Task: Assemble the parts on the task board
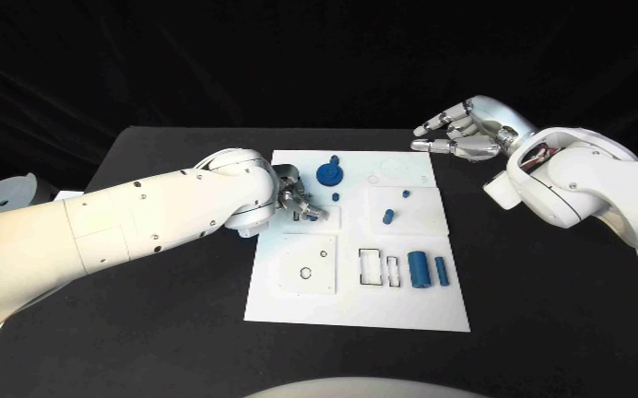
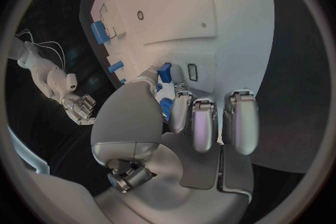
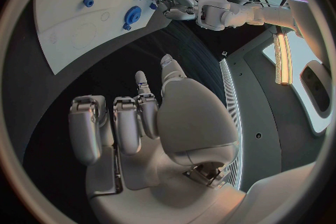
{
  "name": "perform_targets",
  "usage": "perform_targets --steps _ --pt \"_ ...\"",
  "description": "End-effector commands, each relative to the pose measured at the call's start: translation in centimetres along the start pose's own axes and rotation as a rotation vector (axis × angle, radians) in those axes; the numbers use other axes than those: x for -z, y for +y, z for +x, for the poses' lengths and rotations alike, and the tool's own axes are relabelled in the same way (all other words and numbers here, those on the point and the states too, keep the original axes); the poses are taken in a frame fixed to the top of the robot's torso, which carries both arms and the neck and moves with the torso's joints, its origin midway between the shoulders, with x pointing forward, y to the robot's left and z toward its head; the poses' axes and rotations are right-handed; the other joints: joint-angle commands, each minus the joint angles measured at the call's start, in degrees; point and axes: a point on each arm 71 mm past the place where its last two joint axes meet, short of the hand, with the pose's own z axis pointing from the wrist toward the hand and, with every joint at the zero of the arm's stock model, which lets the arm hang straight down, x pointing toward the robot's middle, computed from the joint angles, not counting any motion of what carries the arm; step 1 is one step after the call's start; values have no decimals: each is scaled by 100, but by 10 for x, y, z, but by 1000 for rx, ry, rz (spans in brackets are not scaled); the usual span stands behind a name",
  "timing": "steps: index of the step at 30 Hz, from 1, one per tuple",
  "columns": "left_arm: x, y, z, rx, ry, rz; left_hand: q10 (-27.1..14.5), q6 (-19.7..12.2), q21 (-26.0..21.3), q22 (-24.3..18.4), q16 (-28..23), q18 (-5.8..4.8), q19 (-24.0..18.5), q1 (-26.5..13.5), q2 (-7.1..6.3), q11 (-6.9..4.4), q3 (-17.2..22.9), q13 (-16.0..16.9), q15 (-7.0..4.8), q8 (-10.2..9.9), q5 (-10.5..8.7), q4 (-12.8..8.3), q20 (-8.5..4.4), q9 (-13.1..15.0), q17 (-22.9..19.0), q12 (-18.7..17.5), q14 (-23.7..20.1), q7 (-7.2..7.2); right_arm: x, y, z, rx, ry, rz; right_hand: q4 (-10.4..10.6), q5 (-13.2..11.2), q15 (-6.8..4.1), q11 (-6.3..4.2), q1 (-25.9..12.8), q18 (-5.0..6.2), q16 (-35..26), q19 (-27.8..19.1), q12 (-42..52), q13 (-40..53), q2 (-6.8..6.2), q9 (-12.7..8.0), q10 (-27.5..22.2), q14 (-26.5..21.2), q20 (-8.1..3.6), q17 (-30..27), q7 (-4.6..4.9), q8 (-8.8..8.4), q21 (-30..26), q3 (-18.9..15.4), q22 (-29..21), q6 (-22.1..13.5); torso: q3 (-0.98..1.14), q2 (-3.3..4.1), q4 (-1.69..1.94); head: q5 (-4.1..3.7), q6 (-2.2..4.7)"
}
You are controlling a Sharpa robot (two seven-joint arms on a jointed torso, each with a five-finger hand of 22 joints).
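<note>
- Working at the task board's (image 1: pixel 286 301) left edge, the left hand (image 1: pixel 295 200) pinches a small blue part (image 2: pixel 164 72) between thumb and fingertip, low over the board, probably to seat it in a nearby slot.
- Right hand (image 1: pixel 459 135) hovers off the board's far right corner over the black surface (image 1: pixel 545 306), fingers curled inward, holding nothing; likely parked to keep clear.
- Remaining parts on board: blue disc (image 1: pixel 328 174), cylinder (image 1: pixel 419 270), narrow bar (image 1: pixel 442 272), and small peg (image 1: pixel 388 216), the disc and peg close to the left hand.
</note>
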Motion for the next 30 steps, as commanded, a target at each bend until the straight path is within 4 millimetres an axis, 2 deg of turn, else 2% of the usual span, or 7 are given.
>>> perform_targets --steps 1,16,23,30 --pt "-2 2 8 -18 46 -17 23 -21 8 997 18 -88 348 -17 59 32 -54 117 -11 -6 -3 -7 -11 -11 1506 -7 605 5 0 1 2 6 14 -7 3 23 -39 -24 -63 76 -39 253 -20 1021 -4 6 164 464 -37 986 -9 24 -39 -36 870 -47 0 2 -5 1 5" --pt "-1 1 8 -11 40 -9 28 -16 14 1007 18 -90 352 -45 110 28 -164 125 -13 10 -3 -9 -12 -24 1506 0 605 1 0 0 2 5 14 -7 3 23 -39 -24 -63 76 -39 253 -20 1021 -4 6 164 464 -37 986 -9 24 -39 -36 870 -47 -3 1 0 -10 21" --pt "7 -1 3 67 39 18 -39 -99 -101 868 18 -52 284 -225 116 45 -606 14 -10 16 6 0 -6 -66 1506 -106 605 21 -1 0 2 4 15 -6 3 23 -39 -24 -63 76 -39 253 -20 1021 -4 6 164 464 -37 986 -9 24 -39 -36 870 -47 -5 -5 0 -20 63" --pt "20 -6 -16 201 37 59 -257 -391 -317 615 18 14 158 -258 14 131 -1146 -315 46 -112 -7 17 40 -172 1506 -416 605 132 -3 -4 4 0 18 2 3 23 -39 -24 -63 76 -39 253 -20 1021 -4 6 164 464 -37 986 -9 24 -39 -36 870 -47 -6 -2 -3 -10 110"
